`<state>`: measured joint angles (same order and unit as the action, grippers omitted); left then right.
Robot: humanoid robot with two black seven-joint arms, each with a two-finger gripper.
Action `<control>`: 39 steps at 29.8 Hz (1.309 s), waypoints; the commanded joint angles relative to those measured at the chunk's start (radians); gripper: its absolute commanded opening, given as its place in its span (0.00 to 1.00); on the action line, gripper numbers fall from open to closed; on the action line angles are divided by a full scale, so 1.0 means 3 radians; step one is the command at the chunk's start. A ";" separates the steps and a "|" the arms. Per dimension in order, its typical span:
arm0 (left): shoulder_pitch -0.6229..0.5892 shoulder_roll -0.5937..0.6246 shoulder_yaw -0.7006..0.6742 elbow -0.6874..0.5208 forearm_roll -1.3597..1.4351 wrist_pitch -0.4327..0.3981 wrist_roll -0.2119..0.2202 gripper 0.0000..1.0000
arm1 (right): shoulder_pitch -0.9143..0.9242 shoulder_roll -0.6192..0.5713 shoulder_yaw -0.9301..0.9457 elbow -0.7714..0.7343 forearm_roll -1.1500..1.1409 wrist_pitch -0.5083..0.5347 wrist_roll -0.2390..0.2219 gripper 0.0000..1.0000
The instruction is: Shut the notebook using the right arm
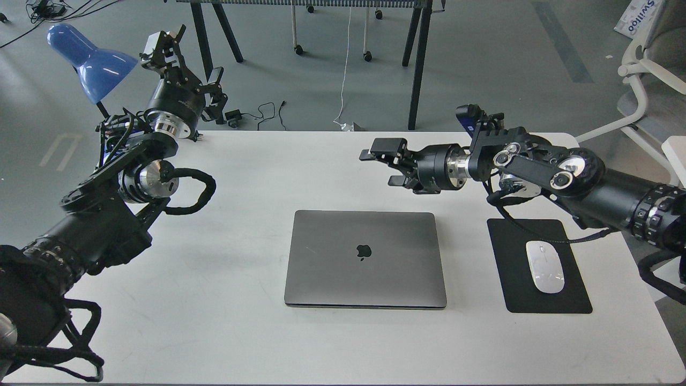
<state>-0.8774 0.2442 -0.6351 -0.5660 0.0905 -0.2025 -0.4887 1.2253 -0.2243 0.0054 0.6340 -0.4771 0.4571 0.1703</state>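
The space-grey notebook (365, 259) lies shut and flat at the table's middle, its dark apple logo facing up. My right arm reaches in from the right. Its gripper (381, 169) is open and empty, raised above the table behind the notebook's far right corner, clear of the lid. My left gripper (187, 59) is held high at the far left beside the blue lamp, fingers spread apart and empty.
A black mouse pad (538, 265) with a white mouse (545, 266) lies right of the notebook, under my right forearm. A blue desk lamp (88, 59) stands at the far left corner. Table legs and a white chair (643, 80) stand beyond the white table (214, 332).
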 commanded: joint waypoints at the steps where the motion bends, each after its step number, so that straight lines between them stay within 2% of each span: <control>1: 0.0000 -0.0001 0.0000 0.0000 0.0000 0.0000 0.0000 1.00 | 0.0057 0.0006 0.0655 -0.0384 0.0025 -0.0010 0.0000 1.00; 5: 0.0000 -0.0001 0.0000 0.0000 0.0000 0.0000 0.0000 1.00 | -0.0029 0.0006 0.1514 -0.0691 0.0061 -0.0025 0.0005 1.00; 9: 0.0000 -0.0001 0.0005 0.0000 0.0000 0.0000 0.0000 1.00 | -0.0392 0.0022 0.2291 -0.0692 0.0230 -0.0046 0.0005 1.00; 13: -0.0005 -0.0001 0.0005 -0.0005 0.0000 -0.0005 0.0000 1.00 | -0.0632 0.0001 0.2753 -0.0676 0.0546 0.0020 0.0015 1.00; 19: -0.0005 -0.0006 0.0005 -0.0005 0.0000 -0.0005 0.0000 1.00 | -0.0985 -0.0070 0.3024 -0.0386 0.1053 0.0105 0.0036 1.00; 25: -0.0005 -0.0006 0.0005 -0.0005 0.0000 -0.0005 0.0000 1.00 | -0.1425 -0.0040 0.3555 0.0075 0.1079 0.0105 0.0046 1.00; 39: -0.0005 -0.0011 0.0005 -0.0005 0.0000 0.0000 0.0000 1.00 | -0.1497 0.0027 0.3699 0.0086 0.1079 0.0105 0.0087 1.00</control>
<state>-0.8791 0.2409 -0.6335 -0.5677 0.0905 -0.2026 -0.4887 0.7778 -0.2181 1.1084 0.6601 -0.1533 0.4887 0.1909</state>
